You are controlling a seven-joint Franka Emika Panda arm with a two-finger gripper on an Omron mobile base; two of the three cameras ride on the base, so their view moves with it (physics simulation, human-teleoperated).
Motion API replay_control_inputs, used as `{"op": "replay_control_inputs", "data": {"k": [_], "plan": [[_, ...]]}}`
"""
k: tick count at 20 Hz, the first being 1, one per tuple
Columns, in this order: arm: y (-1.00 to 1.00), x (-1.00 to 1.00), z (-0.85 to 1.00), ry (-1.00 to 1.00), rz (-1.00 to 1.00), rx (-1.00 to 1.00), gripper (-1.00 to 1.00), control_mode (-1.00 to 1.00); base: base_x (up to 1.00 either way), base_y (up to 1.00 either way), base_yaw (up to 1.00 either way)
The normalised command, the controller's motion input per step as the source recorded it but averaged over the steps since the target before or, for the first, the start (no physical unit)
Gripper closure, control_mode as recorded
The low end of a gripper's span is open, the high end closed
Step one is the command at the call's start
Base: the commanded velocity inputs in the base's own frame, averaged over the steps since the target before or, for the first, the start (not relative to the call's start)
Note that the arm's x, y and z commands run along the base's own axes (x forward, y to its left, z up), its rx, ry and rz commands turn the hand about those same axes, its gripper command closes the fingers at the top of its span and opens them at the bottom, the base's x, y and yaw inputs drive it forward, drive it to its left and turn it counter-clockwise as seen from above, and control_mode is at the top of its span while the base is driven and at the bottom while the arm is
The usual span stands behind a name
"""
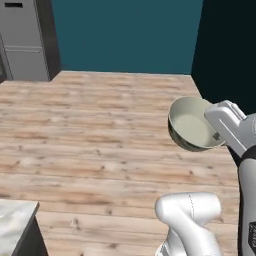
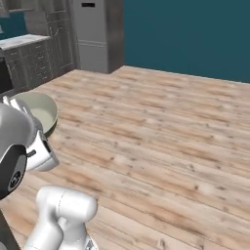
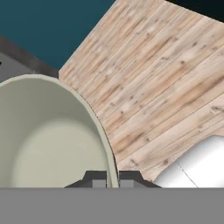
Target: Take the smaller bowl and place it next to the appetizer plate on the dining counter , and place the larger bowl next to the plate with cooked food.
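A wide wooden plank floor (image 1: 95,135) stretches across the room to a teal wall (image 1: 125,35), with a tall grey refrigerator (image 2: 95,34) in the far corner and grey cabinets (image 2: 34,61) beside it. A small corner of a marble table (image 1: 15,220) sits at the lower left of the left base view; whether it is the dining counter cannot be told from here. No plates are in sight.

The white robot arm (image 1: 192,220) rises from the base, and its gripper (image 3: 112,180) holds the smaller bowl (image 1: 192,125) up in the air above the floor, well apart from any surface. The bowl is dark grey outside and pale greenish-white inside, and it hangs tilted, its opening turned partly sideways. In the hand view the two dark fingers (image 3: 97,179) are closed on the bowl's thin rim, one on the inside and one on the outside.

Judged from this, the step in hand is carrying the smaller bowl toward the dining counter, with the placing not yet done and the larger bowl untouched. The next move seems to call for driving until the appetizer plate comes into view, then lowering the bowl level just beside it before releasing.
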Motion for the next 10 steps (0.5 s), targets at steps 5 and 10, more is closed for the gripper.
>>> {"op": "replay_control_inputs", "data": {"k": [5,10], "plan": [[0.0,0.0,0.0,0.0,0.0,0.0,1.0,1.0,-0.91,0.89,-0.34],[0.0,0.0,0.0,0.0,0.0,0.0,1.0,1.0,-1.0,0.37,-0.37]]}}
